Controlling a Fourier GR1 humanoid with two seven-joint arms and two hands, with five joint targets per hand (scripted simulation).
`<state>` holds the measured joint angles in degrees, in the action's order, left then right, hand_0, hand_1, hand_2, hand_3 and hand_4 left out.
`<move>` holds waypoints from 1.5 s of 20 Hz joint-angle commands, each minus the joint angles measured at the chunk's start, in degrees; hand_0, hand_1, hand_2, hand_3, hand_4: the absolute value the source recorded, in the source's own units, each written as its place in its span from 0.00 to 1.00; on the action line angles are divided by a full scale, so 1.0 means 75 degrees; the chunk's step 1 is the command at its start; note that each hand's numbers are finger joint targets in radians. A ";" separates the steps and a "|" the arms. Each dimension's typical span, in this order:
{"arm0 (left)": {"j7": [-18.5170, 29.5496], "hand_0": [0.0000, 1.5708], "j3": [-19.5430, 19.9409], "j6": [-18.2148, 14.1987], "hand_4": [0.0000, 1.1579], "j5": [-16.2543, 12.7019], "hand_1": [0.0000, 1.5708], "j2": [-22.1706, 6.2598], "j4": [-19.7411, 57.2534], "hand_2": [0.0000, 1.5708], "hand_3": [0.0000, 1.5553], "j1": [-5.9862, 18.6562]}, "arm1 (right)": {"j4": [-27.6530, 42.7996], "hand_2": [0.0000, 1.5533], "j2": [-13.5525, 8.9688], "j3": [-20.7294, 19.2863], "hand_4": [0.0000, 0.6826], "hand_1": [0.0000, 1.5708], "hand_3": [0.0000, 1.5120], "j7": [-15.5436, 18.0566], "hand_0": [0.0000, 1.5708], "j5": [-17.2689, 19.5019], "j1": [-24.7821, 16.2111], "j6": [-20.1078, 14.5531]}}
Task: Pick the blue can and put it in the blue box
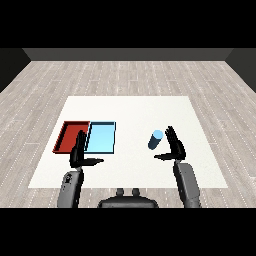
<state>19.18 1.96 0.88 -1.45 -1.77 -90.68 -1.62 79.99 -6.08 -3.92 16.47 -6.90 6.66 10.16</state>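
Grey forearms come in from the lower corners, smooth and tube-like, each ending in a matte black hand. On the right hand (174, 146) the fingers (171, 134) stand straight and close together, pointing up and away across the table, while the thumb juts out sideways toward the middle; nothing is held in them. Just beside those fingers, on their inner side, is the blue can (155, 139), a short smooth cylinder with a paler blue round end, standing upright so that the end faces up; whether the fingers touch its side cannot be told. On the left hand (78, 152) the fingers likewise rise straight and together, the thumb stretched out sideways toward the centre, and they hold nothing. Those fingers stand in front of the seam where the two trays meet. Red tray (64, 139) and light blue tray (101, 138) lie side by side, touching, both shallow rectangles with thin raised rims and flat plain floors, the red one further to the left. The can is well apart from the blue tray, out on the bare surface to its right. Everything rests on the white table (130, 110), flat and plain, and around it runs a floor (125, 75) of pale grey wooden planks with visible grain.
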 commanded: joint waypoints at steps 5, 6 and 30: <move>0.0787 0.00 0.0131 0.0239 0.00 -0.0133 0.00 -0.0020 0.0685 0.00 0.00 0.0103 | -0.0393 0.00 0.0151 0.0067 0.00 0.00 0.00 0.0222 0.00 0.0135 0.0394 0.0014; 0.0818 0.00 0.0305 0.0223 0.00 -0.0207 0.00 -0.0102 0.0591 0.00 0.00 -0.0129 | -0.0261 0.00 0.0163 0.0003 0.00 0.00 0.00 0.0195 0.00 0.0093 0.0450 -0.0075; 0.0129 0.00 -0.0354 -0.0162 0.00 0.0226 0.00 0.0174 -0.0460 0.00 0.00 -0.0454 | -0.2319 0.00 -0.0158 -0.0687 0.00 0.00 0.00 0.0286 0.00 -0.0233 0.1294 -0.0031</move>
<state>20.70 1.95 0.41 -1.28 -1.84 -90.51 -1.49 63.04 -6.94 -8.90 19.33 -8.24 15.93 10.23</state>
